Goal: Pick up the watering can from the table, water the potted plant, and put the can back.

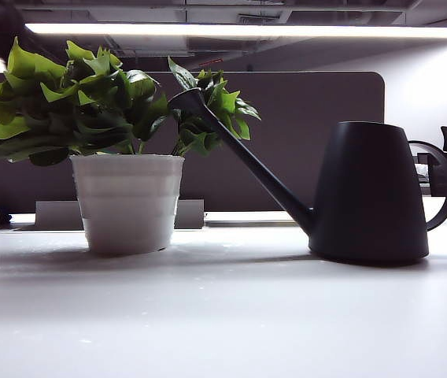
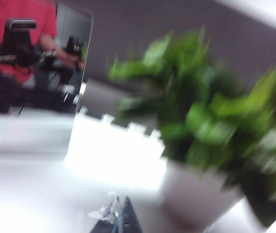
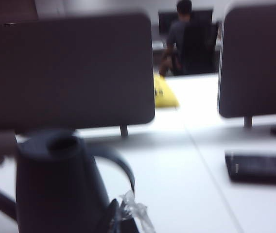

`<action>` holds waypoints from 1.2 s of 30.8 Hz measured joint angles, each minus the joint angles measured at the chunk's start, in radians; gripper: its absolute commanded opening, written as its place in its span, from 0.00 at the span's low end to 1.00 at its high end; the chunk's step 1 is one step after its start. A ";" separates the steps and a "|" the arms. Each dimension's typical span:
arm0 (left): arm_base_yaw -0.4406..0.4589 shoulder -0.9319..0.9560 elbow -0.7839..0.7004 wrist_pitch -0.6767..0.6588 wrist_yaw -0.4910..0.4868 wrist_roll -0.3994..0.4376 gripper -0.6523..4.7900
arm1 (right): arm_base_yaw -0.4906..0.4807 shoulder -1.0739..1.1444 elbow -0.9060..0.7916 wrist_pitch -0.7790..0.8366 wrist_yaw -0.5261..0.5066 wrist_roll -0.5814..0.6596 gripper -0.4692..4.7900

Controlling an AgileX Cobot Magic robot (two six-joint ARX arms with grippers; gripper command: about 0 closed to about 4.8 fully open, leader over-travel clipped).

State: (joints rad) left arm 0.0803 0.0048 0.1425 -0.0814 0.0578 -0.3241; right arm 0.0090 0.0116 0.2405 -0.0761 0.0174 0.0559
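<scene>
The matte black watering can [image 1: 365, 193] stands upright on the pale table [image 1: 223, 315], right of centre, its long spout rising left towards the potted plant [image 1: 113, 110] in a white ribbed pot [image 1: 129, 201]. Neither gripper shows in the exterior view. In the blurred left wrist view the potted plant [image 2: 211, 121] is close ahead, and my left gripper [image 2: 120, 204] is well above the table with its tips together, holding nothing. In the right wrist view the watering can [image 3: 55, 189] is near, and my right gripper [image 3: 119, 206] is shut and empty still clear of its looped handle [image 3: 123, 167].
Dark grey partition panels [image 1: 302, 142] stand along the back of the table. A flat dark keyboard-like thing [image 3: 259, 167] lies on the neighbouring desk, and a yellow object [image 3: 164, 92] lies further back. A person in red [image 2: 21, 39] stands beyond the table; another sits in the distance [image 3: 186, 39].
</scene>
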 measured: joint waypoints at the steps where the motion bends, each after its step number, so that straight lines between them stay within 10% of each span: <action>1: 0.000 0.001 0.028 0.002 0.005 -0.007 0.11 | 0.000 0.019 0.043 -0.005 0.000 -0.018 0.09; 6: 0.000 0.053 0.129 0.006 0.130 0.007 0.11 | 0.000 0.188 0.231 0.003 -0.027 -0.096 0.65; 12: -0.001 0.172 0.224 0.074 0.204 0.063 0.11 | -0.001 0.491 0.423 0.003 -0.104 -0.191 0.74; 15: -0.001 0.278 0.247 0.180 0.220 0.112 0.11 | -0.001 0.611 0.481 0.051 -0.166 -0.282 0.99; 22: -0.091 0.531 0.348 0.304 0.288 0.142 0.11 | -0.002 0.786 0.514 0.138 -0.189 -0.311 1.00; 37: -0.636 0.884 0.580 0.317 0.142 0.343 0.11 | -0.003 0.930 0.293 0.287 -0.136 -0.407 1.00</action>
State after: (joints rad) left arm -0.5552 0.8886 0.7223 0.2359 0.1993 0.0189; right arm 0.0063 0.9413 0.5335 0.2108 -0.1184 -0.3508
